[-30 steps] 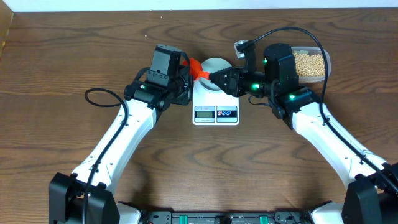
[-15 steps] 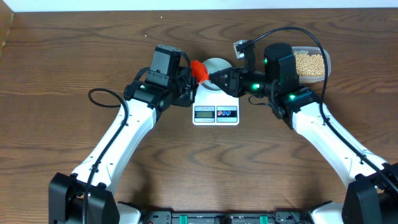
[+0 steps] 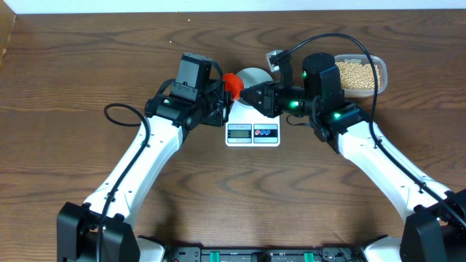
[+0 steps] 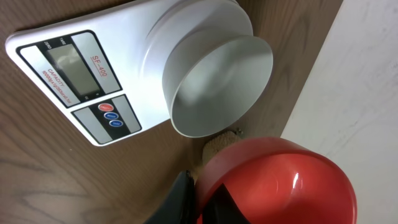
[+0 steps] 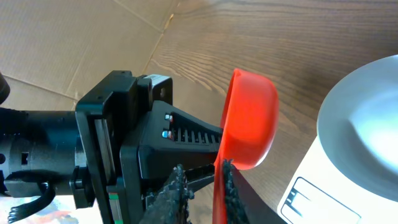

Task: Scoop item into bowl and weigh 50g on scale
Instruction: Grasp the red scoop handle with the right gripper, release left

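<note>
Scoop (image 3: 231, 82), pinched by left claw (image 4: 198, 200), lies inside narrow right claw (image 5: 202, 186) beside bowl (image 3: 251, 75); whether right grips, unclear.

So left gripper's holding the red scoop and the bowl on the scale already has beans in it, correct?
Not quite. The bowl on the scale is empty: the left wrist view shows its bare inside with nothing in it. The rest is right: the left gripper holds the red scoop.

Bowl (image 3: 253, 75) on scale (image 3: 253, 125), red scoop (image 3: 231, 82) by its rim, L pincer (image 3: 224, 94) seemingly holding it, R pincer (image 3: 247, 92) tip at scoop.
</note>
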`<state>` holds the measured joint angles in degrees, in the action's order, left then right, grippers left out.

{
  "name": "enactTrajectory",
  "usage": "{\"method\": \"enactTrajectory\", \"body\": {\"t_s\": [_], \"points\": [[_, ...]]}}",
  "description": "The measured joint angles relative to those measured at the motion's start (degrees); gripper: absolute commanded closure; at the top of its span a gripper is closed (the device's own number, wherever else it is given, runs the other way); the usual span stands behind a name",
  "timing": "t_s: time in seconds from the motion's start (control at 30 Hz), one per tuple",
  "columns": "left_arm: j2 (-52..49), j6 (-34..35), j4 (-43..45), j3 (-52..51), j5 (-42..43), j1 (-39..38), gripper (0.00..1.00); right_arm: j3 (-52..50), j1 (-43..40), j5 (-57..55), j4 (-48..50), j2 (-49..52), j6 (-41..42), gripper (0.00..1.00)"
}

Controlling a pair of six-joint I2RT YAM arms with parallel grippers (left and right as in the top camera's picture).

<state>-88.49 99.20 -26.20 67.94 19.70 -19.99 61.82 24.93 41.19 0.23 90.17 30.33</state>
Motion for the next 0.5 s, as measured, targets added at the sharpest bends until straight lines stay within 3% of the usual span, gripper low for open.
{"method": "enactTrajectory", "body": {"t_s": [0.17,0.33,0.5], "points": [[0.0,0.0,-0.15,0.0,0.15,0.0,0.93,0.02,0.02,-0.57,-0.04,0.0,0.09,0.89],[0.0,0.02,-0.15,0.0,0.17,0.0,0.93,0.0,0.02,-0.98,-0.07,0.07,0.26,0.99],[0.0,0.0,-0.2,0.0,0.13,0.0,0.93,0.0,0.02,-1.38,-0.09,0.22,0.52,0.99]]}}
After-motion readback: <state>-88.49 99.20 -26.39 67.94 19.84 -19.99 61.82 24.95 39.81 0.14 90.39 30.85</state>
